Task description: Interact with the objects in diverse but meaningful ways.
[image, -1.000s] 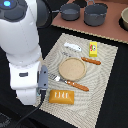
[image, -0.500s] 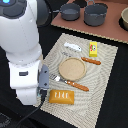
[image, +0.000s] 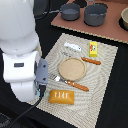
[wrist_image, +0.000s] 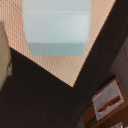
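Dark tabletop (image: 107,100), with a woven beige placemat (image: 102,75) laid at an angle on it and a brown board (image: 107,31) along the far edge.

Nearest, at the exterior view's left: the white robot arm (image: 20,45), bulky, covering the mat's near-left corner. Gripper hidden behind the arm's body in this view and outside the wrist picture; cannot tell whether its fingers are spread or closed, or whether they hold anything.

Wrist view: pale blue house-shaped carton (wrist_image: 56,26) fills the upper middle of the frame, resting on the placemat (wrist_image: 75,67). Barely visible in the exterior view.

On the mat, near edge: orange rectangular block (image: 61,97), lying flat, just beside the arm's base.
Next back: orange-handled fork (image: 70,83), lying just beside the near rim of the tan plate (image: 72,68).
Mid-mat: the plate, round.
Beyond the plate, to the exterior view's right: second orange-handled piece (image: 91,61), near the rim.
Farther: white elongated piece (image: 73,47), and beside it a small yellow packet with red marks (image: 93,48).

Farthest, on the board: two grey pots (image: 95,14), side by side.
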